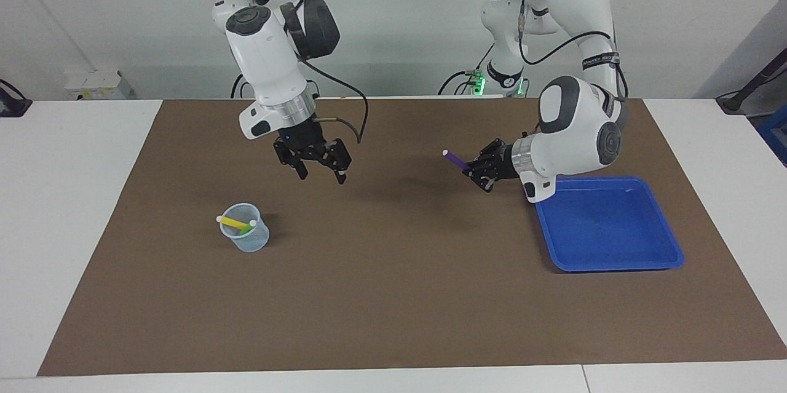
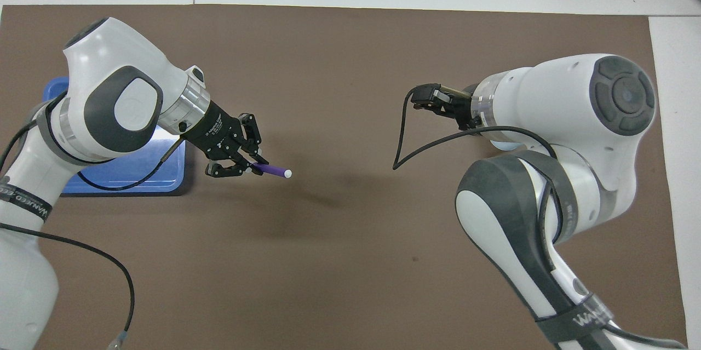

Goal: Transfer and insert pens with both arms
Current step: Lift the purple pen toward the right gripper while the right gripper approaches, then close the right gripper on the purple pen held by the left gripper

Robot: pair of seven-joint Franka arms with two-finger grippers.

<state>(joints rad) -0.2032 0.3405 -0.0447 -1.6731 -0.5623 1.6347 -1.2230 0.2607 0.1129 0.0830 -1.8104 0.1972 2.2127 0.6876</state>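
Note:
My left gripper [image 1: 472, 168] [image 2: 253, 167] is shut on the purple pen [image 1: 455, 160] [image 2: 272, 170]. It holds the pen nearly level above the mat beside the blue tray [image 1: 615, 239], white cap pointing toward the table's middle. My right gripper [image 1: 321, 176] [image 2: 417, 99] hangs open and holds nothing above the mat's middle. The yellow pen [image 1: 232, 221] and the green pen [image 1: 247, 229] stand slanted in a clear plastic cup [image 1: 246, 239] toward the right arm's end. The yellow one leans across the rim. In the overhead view the right arm hides the cup.
The blue tray [image 2: 123, 177] sits toward the left arm's end with nothing in it. A brown mat [image 1: 393, 294] covers the white table. The white bases of my two arms, with green lights, stand at the robots' edge.

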